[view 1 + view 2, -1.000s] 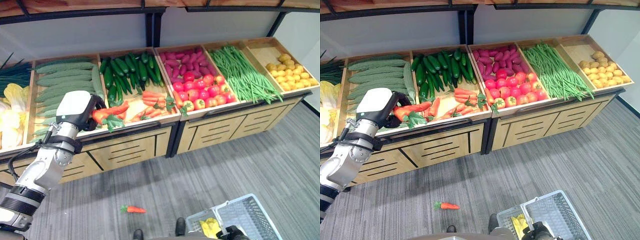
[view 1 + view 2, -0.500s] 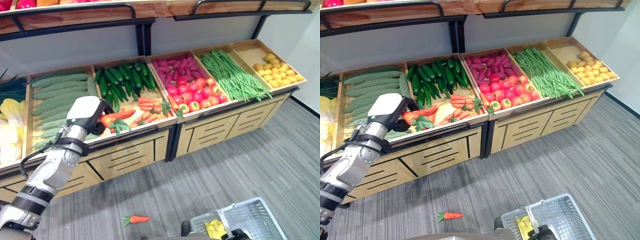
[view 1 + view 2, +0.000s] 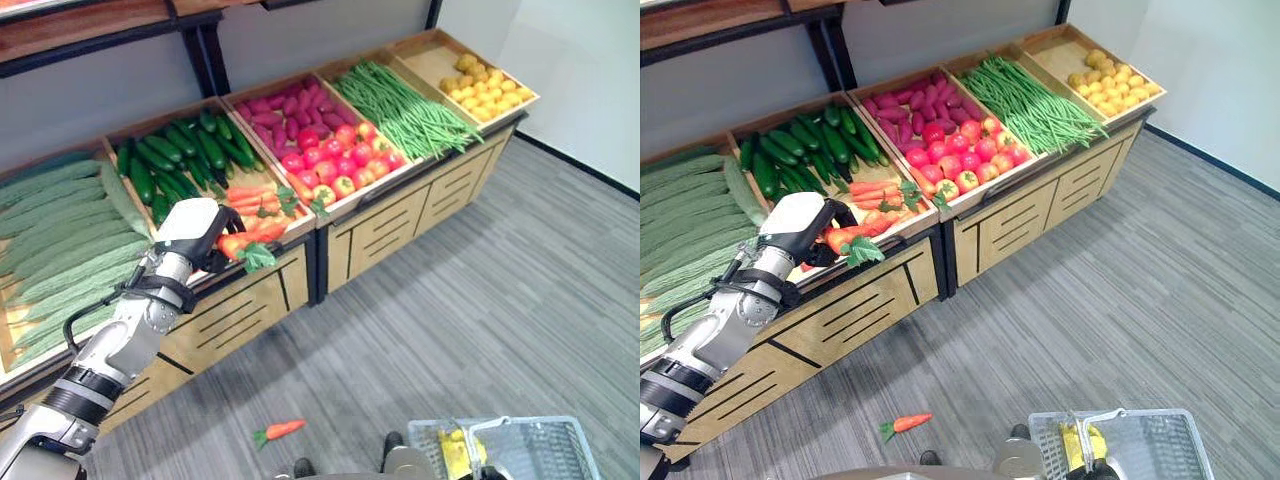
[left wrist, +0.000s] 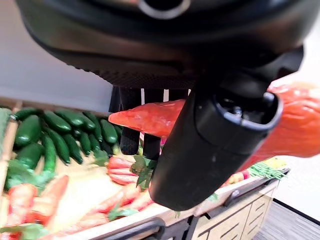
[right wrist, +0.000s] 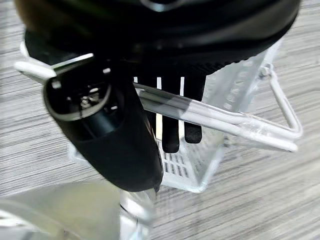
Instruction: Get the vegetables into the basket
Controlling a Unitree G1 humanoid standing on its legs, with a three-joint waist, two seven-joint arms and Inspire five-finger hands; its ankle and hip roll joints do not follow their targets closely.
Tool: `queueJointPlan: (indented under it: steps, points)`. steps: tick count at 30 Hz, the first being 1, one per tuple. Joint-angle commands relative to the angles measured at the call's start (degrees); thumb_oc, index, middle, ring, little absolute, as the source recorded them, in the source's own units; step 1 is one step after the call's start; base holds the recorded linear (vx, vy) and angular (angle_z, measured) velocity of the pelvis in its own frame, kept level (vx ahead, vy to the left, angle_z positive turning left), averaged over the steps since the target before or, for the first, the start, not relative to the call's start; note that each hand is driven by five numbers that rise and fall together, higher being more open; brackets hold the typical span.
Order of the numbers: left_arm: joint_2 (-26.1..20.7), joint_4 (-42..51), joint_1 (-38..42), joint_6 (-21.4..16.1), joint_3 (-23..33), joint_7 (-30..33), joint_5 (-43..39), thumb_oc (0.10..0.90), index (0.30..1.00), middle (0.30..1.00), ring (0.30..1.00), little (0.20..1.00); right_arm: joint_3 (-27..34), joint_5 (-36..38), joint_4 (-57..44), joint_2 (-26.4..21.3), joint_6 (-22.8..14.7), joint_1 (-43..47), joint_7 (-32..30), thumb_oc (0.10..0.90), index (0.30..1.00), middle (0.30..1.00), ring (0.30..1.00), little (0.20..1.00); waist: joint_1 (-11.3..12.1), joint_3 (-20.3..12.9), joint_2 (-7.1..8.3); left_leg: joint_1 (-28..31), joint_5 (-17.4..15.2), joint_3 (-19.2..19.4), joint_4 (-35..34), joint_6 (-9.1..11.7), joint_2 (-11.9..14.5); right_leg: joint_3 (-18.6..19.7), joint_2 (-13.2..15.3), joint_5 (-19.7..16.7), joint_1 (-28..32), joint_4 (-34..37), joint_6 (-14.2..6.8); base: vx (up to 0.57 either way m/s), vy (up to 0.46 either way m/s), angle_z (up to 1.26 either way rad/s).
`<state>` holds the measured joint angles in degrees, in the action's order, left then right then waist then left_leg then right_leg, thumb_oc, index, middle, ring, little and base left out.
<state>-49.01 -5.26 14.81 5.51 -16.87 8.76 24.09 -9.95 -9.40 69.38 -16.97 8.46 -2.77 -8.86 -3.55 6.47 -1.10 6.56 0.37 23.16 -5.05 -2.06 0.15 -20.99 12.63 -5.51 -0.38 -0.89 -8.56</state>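
A carrot [image 4: 165,117] is clasped in the left hand [image 3: 200,228], raised just off the carrot bin [image 3: 262,193] at the left. The basket [image 3: 1140,440] is hung by its handle [image 5: 215,117] from the curled right hand [image 5: 107,132], near right. Carrying is under way; next, a swing across to the basket is called for.

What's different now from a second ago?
The camera swung, so the whole stall shifted in view. The left hand has kept its grip on the carrot, holding it slightly off the carrot bin. The right hand still holds the basket handle; the fallen carrot stays on the floor.
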Motion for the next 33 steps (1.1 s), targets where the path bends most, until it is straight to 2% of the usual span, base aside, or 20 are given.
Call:
queueJointPlan:
  steps: [1, 5, 6, 9, 10, 13, 14, 16, 17, 19, 23, 26, 33]
  points:
    - [-1.3, 3.3, 6.3, -1.6, 8.6, 3.9, -0.7, 0.4, 0.3, 0.3, 0.3, 0.3, -3.2, -3.1, 0.5, 0.4, -1.4, 2.4, 0.4, 0.4, 0.3, 0.3, 0.3, 0.3, -0.2, -3.0, 0.75, 0.1, -5.9, 0.2, 0.1, -1.1, -1.4, 4.0, -0.8, 2.1, 1.0, -2.0, -2.4, 0.09, -0.254, -0.35]
    - [0.7, 3.6, 3.9, -1.9, 9.8, 3.8, -1.5, 0.4, 0.3, 0.3, 0.3, 0.3, -3.3, -3.5, 0.0, 0.2, -1.3, 2.2, 0.5, 0.4, 0.3, 0.3, 0.3, 0.3, -0.4, -3.5, 1.31, 1.0, -5.3, 0.2, 0.1, 0.4, 0.1, 3.9, -2.5, 4.3, 2.8, 0.2, -1.6, 0.09, -0.264, -0.16]
    - [2.1, 3.3, 2.9, -1.6, 10.2, 3.9, -2.4, 0.4, 0.3, 0.3, 0.3, 0.3, -3.3, -3.5, -0.7, -0.2, -1.4, 1.9, 0.4, 0.4, 0.3, 0.3, 0.3, 0.3, -0.9, -3.3, 1.6, 1.5, -4.7, -0.2, 0.1, 1.5, 1.6, 4.3, -3.8, 6.6, 2.6, -1.0, -0.2, 0.1, -0.329, -0.06]
    - [3.1, 3.0, 2.8, -1.5, 10.2, 3.9, -2.8, 0.4, 0.3, 0.3, 0.3, 0.3, -3.2, -3.2, -1.1, -0.5, -1.5, 1.9, 0.1, 0.4, 0.3, 0.3, 0.3, 0.3, -1.3, -3.0, 1.84, 1.3, -4.5, -0.7, 0.7, 2.3, 2.8, 4.7, -4.8, 7.8, 2.4, -1.9, 0.8, 0.06, -0.24, 0.03]
    - [3.6, 2.8, 2.8, -1.5, 10.2, 3.9, -3.2, 0.4, 0.3, 0.3, 0.3, 0.3, -3.2, -3.0, -1.4, -0.7, -1.6, 1.9, 0.1, 0.4, 0.3, 0.3, 0.3, 0.3, -1.4, -2.8, 2.16, 0.9, -4.5, -1.1, 1.6, 2.7, 3.5, 5.1, -5.4, 8.3, 2.6, -1.9, 1.3, 0.06, -0.262, 0.08]
    - [4.8, 2.4, 3.2, -1.8, 9.7, 3.5, -4.2, 0.4, 0.3, 0.3, 0.3, 0.3, -3.8, -3.0, -1.4, -2.0, -1.8, 2.3, -0.2, 0.4, 0.3, 0.3, 0.3, 0.3, -1.0, -1.9, 3.03, -2.7, -6.3, -3.2, 10.3, 3.8, 5.2, 5.4, -6.7, 8.7, 3.7, -0.3, 2.7, 0.05, -0.2, 0.18]
    - [5.0, 2.1, 3.4, -1.9, 9.5, 3.6, -4.5, 0.4, 0.3, 0.3, 0.3, 0.3, -4.0, -3.1, -1.3, -2.6, -1.7, 2.6, -0.2, 0.4, 0.3, 0.3, 0.3, 0.3, -0.5, -1.6, 3.22, -3.7, -6.6, -5.5, 11.8, 4.1, 5.0, 5.8, -7.0, 8.6, 4.3, 1.0, 2.9, -0.01, -0.052, 0.11]
    - [5.4, 1.8, 3.6, -2.1, 9.5, 4.5, -5.3, 0.4, 0.3, 0.3, 0.3, 0.3, -4.4, -3.5, -0.9, -3.7, -1.7, 3.7, -0.2, 0.4, 0.3, 0.3, 0.3, 0.3, 1.1, -0.8, 3.42, -5.9, -5.9, -14.6, 10.7, 3.9, 1.9, 7.2, -6.9, 7.1, 3.7, 2.8, 3.1, -0.06, 0.095, -0.05]
    - [5.2, 2.0, 3.4, -2.0, 9.8, 5.1, -5.1, 0.4, 0.3, 0.3, 0.3, 0.3, -4.3, -3.9, -0.9, -4.3, -1.7, 4.5, -0.2, 0.4, 0.3, 0.3, 0.3, 0.3, 1.6, -0.3, 3.46, -7.6, -6.7, -20.8, 11.3, 3.1, -0.3, 10.0, -6.7, 5.7, 1.8, 2.1, 2.5, -0.04, 0.147, -0.66]
    - [4.9, 2.2, 3.4, -2.0, 9.8, 5.1, -4.8, 0.4, 0.3, 0.3, 0.3, 0.3, -3.9, -3.9, -0.8, -4.4, -1.6, 4.6, -0.1, 0.4, 0.3, 0.3, 0.3, 0.3, 1.1, -0.4, 3.21, -8.0, -6.9, -20.2, 11.4, 2.5, -0.5, 10.6, -6.4, 5.2, 1.1, 1.7, 2.3, 0.01, 0.176, -0.84]
    - [4.0, 4.0, 1.8, -1.9, 10.9, 4.6, -4.1, 0.4, 0.3, 0.3, 0.3, 0.3, -2.6, -3.2, -1.0, -3.4, -1.3, 4.1, 0.1, 0.4, 0.3, 0.3, 0.3, 0.3, 0.6, -0.7, 2.57, -6.9, -8.9, -16.0, 11.2, -0.2, -0.9, 14.1, -5.2, 4.4, -0.2, 0.6, 1.0, 0.07, 0.288, -0.44]
    - [2.8, 4.2, 1.1, -1.8, 11.7, 4.6, -3.6, 0.4, 0.3, 0.3, 0.3, 0.3, -1.9, -1.9, -1.9, -2.3, -1.2, 4.0, -0.2, 0.4, 0.3, 0.3, 0.3, 0.3, 1.0, -0.6, 2.37, -6.1, -10.2, -12.1, 11.6, -1.5, -1.6, 17.3, -4.4, 2.5, -1.7, 0.2, -0.2, 0.03, 0.273, -0.9]
    - [1.6, 4.1, 1.8, -1.3, 11.6, 4.7, -3.4, 0.4, 0.3, 0.3, 0.3, 0.3, -2.1, -1.7, -2.9, -1.4, -1.1, 3.6, 0.1, 0.4, 0.3, 0.3, 0.3, 0.3, 0.5, 0.5, 1.59, -5.6, -11.9, -7.3, 11.9, -3.5, -3.1, 21.7, -3.5, -1.5, -4.6, 0.3, -1.9, -0.01, 0.188, -0.48]
